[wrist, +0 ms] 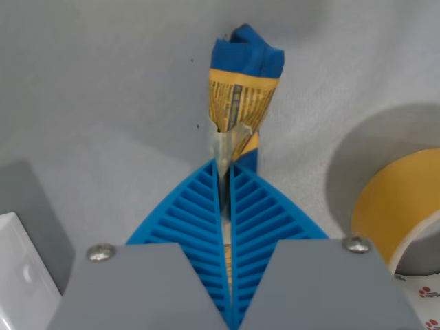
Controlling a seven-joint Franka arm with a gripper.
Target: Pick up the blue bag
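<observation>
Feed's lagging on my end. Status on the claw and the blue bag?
Claw shut on blue bag, pinching its edge between the fingers. Bag crumpled, hanging out past the tips. Tape roll on the wrist view's right, apart from the bag.

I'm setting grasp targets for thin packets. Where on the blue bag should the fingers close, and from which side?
Grip the blue bag at its flattened seam edge, pinching across the thin faces from above. The gripper already does this: its ribbed blue fingers meet on the narrow crumpled end, which looks thin enough to clamp. The tape roll sits clear, toward the wrist view's right.
</observation>
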